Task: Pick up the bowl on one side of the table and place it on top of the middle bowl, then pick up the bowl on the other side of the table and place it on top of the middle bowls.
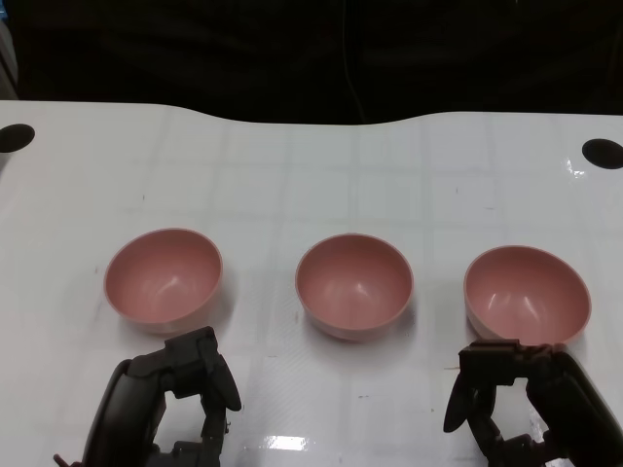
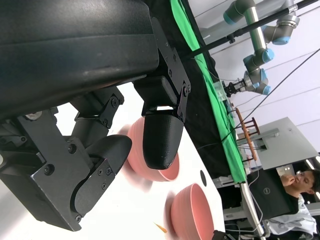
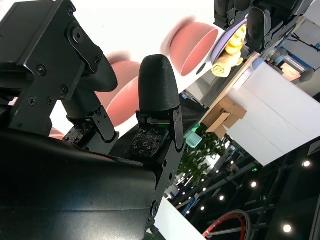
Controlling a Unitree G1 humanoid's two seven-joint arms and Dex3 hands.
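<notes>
Three pink bowls stand upright in a row on the white table (image 1: 311, 175): the left bowl (image 1: 164, 277), the middle bowl (image 1: 353, 285) and the right bowl (image 1: 527, 295). My left hand (image 1: 175, 389) hovers just in front of the left bowl, fingers apart, holding nothing. My right hand (image 1: 526, 394) is just in front of the right bowl, likewise empty. In the left wrist view, the left hand's fingers (image 2: 160, 140) partly cover the middle bowl (image 2: 132, 142), with the right bowl (image 2: 192, 212) beyond. The right wrist view shows my right hand's fingers (image 3: 159, 82) with blurred pink bowls (image 3: 192, 45) behind them.
Two black round holes sit in the table's far corners, the left hole (image 1: 15, 136) and the right hole (image 1: 602, 153). The table's far edge curves against a dark background. A person (image 2: 300, 185) sits beyond the table in the left wrist view.
</notes>
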